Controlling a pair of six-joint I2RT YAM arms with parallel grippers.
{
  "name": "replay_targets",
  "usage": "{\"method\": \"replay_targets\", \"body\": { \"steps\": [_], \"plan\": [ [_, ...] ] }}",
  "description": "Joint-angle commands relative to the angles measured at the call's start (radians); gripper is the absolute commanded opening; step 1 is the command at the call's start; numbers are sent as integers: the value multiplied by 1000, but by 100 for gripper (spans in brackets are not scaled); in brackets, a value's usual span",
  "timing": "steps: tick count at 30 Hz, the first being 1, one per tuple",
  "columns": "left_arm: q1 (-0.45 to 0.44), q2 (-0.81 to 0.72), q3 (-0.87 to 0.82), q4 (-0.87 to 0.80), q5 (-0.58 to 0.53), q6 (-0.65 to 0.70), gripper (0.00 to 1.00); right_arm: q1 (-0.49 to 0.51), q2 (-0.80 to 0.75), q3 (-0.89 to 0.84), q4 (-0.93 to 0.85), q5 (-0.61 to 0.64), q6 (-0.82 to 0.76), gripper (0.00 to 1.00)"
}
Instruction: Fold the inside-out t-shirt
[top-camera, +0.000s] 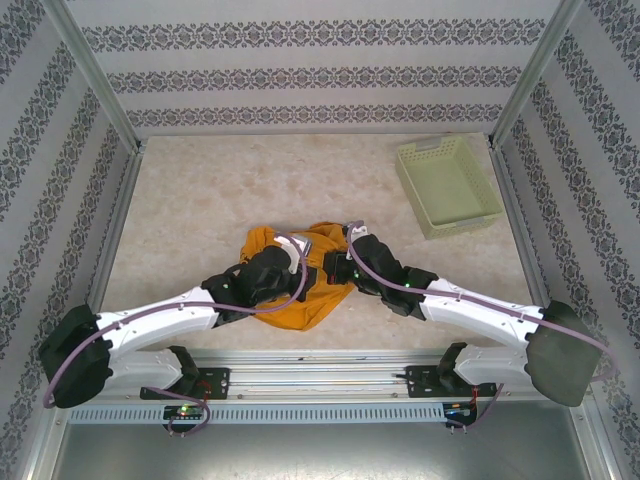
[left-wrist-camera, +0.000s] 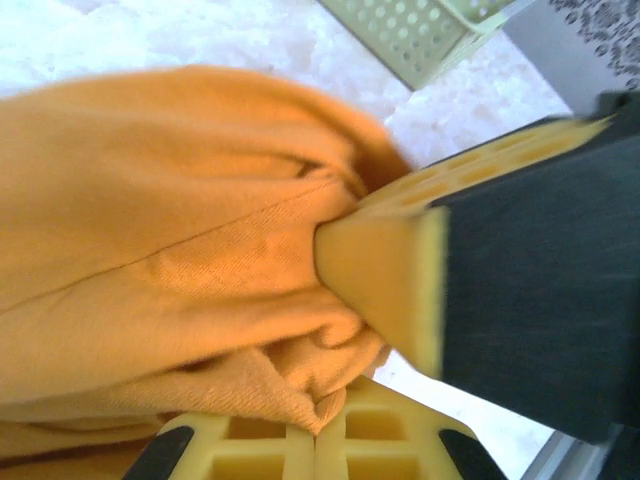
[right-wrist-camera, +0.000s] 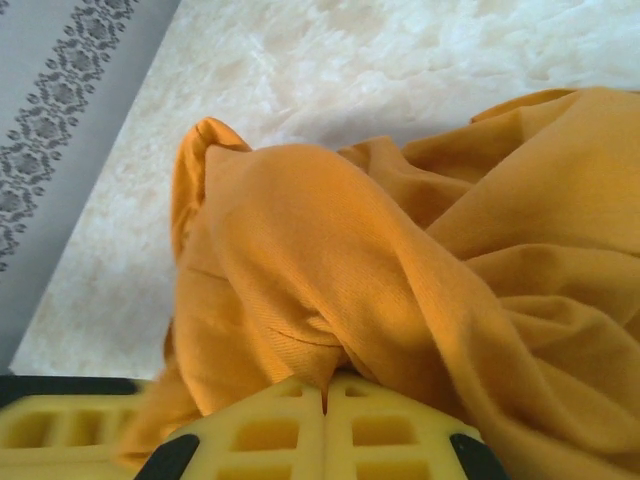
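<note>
Left hand clenched, pads pressed together with a fold of orange cloth nipped at their tips; right hand clamped the same way, a ridge of fabric running down into the seam between its pads; both are grasping the inside-out t-shirt. In the overhead view the two hands sit almost touching at the middle of the heap, left arm reaching in from the near left, right arm from the near right; the shirt is bunched under and around them at the near middle of the worktop, spilling far toward the collar end and near toward the rail; crumpled like this it shows no clear long axis. Neither arm is nearer. The green basket stands well apart, far right.
</note>
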Motion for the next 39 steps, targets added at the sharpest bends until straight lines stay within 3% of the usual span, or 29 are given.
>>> {"method": "replay_targets", "body": {
  "steps": [1,7,13,28,33,36,39],
  "plan": [
    [3,-33,4,-10,-10,-1,5,10,12,-33,-12,41,-52,0],
    [2,29,-1,28,49,-11,28,13,-2,-31,27,-14,-46,0],
    [4,67,3,43,56,-32,31,21,-12,-28,23,-17,-47,0],
    [20,19,-9,13,20,-35,17,26,-13,-37,-2,19,-70,0],
    [21,22,1,0,22,-30,8,28,-10,-33,-14,37,-77,0],
    [21,-13,30,-52,19,-27,0,26,-9,-16,-71,93,-118,0],
    [21,-79,85,-135,43,-42,0,23,-8,-17,-116,181,-175,0]
  ]
}}
